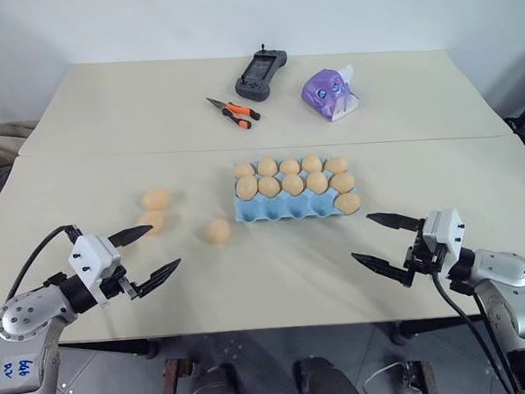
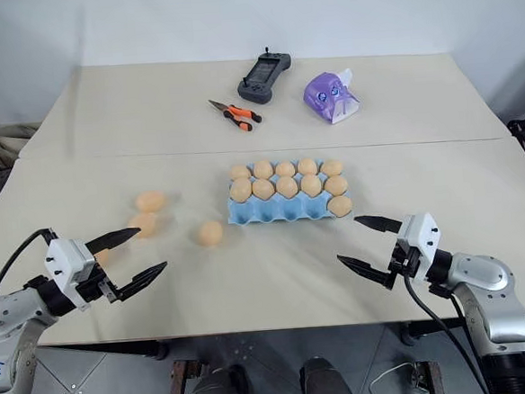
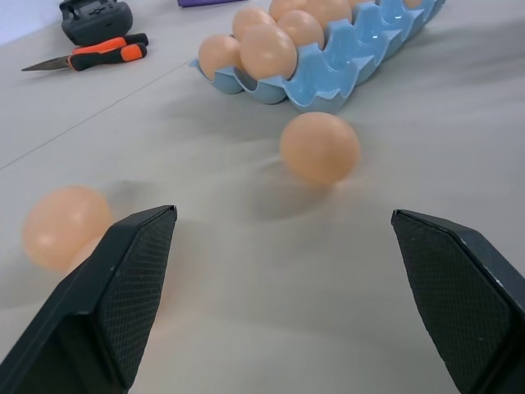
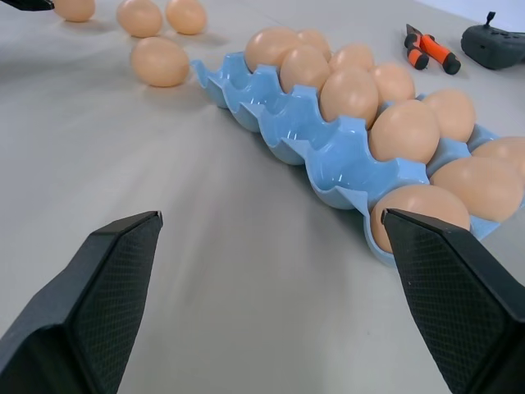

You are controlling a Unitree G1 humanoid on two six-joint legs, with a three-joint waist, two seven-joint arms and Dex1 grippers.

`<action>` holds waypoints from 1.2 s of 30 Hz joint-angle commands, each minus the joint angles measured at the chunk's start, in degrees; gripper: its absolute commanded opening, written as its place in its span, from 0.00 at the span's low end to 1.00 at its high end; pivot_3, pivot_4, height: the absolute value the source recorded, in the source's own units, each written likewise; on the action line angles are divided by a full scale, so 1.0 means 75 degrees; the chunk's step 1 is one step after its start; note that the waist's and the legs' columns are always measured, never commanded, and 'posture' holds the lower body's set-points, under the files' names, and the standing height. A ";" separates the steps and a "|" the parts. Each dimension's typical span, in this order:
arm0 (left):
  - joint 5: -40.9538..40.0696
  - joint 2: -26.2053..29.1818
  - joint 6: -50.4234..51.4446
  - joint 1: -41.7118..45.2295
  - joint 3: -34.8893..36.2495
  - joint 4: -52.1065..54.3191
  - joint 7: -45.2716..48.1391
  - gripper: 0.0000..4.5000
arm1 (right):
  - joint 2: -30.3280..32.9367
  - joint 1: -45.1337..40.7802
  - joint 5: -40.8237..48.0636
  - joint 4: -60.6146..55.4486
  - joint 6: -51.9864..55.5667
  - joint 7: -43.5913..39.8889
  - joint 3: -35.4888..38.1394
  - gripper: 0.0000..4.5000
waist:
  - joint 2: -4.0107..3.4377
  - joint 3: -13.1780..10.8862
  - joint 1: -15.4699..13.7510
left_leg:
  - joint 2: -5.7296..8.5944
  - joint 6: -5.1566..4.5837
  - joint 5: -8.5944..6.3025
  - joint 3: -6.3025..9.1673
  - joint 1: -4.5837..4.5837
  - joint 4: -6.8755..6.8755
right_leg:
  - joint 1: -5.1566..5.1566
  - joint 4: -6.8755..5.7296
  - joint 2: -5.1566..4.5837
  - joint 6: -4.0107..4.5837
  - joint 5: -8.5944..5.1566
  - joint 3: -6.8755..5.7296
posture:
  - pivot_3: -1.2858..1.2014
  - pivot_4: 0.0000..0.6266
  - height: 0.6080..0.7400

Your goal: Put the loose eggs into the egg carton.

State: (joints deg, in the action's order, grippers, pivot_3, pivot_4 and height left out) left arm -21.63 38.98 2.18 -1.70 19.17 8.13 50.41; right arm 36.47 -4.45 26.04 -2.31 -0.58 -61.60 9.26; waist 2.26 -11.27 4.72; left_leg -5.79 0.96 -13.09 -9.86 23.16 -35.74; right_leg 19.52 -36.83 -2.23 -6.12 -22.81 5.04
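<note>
Egg carton (image 1: 286,209) lies flat near the middle of the table (image 1: 277,277), long axis running left-right across the robot's front, cups facing up. Far row and middle row each hold five eggs; the near row holds one egg (image 1: 347,203) at its right end, the other four cups bare. Four loose eggs sit on the table to the carton's left: one (image 1: 217,231) just off the carton's near-left corner, two (image 1: 156,199) farther left, and one (image 1: 151,222) near the left gripper's upper finger, possibly partly hidden by it. Left gripper (image 1: 145,254) is held low above the near-left table edge, pointing level toward the right and forward, jaws spread wide, holding nothing. Right gripper (image 1: 374,239) mirrors it on the near-right side, pointing level toward the left and forward, jaws likewise wide apart and empty, near the carton's near-right corner but apart from it.
</note>
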 commanded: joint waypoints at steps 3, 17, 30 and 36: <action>0.0000 0.0057 0.0222 0.0050 -0.0078 0.0272 -0.0154 1.00 | 0.0038 0.0083 0.0215 -0.0367 0.0042 -0.0009 0.0183 1.00 | 0.0000 0.0000 0.0004 | 0.0000 -0.0001 0.0000 -0.0001 0.0000 0.0000 | 0.0000 -0.0001 -0.0001 0.0000 0.0000 0.0001 | 0.52 0.24 1.00; 0.0240 -0.0161 0.1316 0.1225 -0.1499 0.0248 -0.0259 1.00 | 0.0743 0.1113 0.1088 -0.2809 0.1191 -0.0099 0.0516 1.00 | 0.0003 0.0002 -0.0114 | 0.0001 -0.0003 0.0000 0.0010 0.0002 -0.0002 | -0.0004 -0.0002 -0.0006 0.0000 0.0000 -0.0004 | 0.52 0.24 1.00; 0.1397 -0.1242 0.1287 0.2968 -0.2986 -0.1785 -0.0812 1.00 | 0.0622 0.1554 0.0886 -0.3393 0.1227 0.0551 0.0583 1.00 | 0.0002 0.0002 -0.0213 | 0.0015 -0.0008 -0.0002 0.0010 0.0003 -0.0040 | -0.0004 -0.0022 0.0007 -0.0001 0.0001 0.0001 | 0.52 0.24 1.00; 0.1702 -0.1735 0.0837 0.3359 -0.3081 -0.2566 -0.1099 0.78 | 0.0516 0.1710 0.0841 -0.3592 0.1207 0.0882 0.0527 1.00 | 0.0002 0.0002 -0.0237 | 0.0014 -0.0008 -0.0002 0.0011 0.0007 -0.0044 | -0.0003 -0.0023 0.0008 -0.0002 0.0001 0.0000 | 0.52 0.24 1.00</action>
State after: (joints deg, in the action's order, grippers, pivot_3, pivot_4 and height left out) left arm -9.70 26.33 9.34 22.78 -3.46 -10.15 42.71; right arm 40.76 7.85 32.09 -27.15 8.93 -55.85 11.94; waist 2.28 -11.26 2.95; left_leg -5.69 0.90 -13.11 -9.77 23.21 -36.08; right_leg 19.50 -37.01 -2.17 -6.14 -22.80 5.04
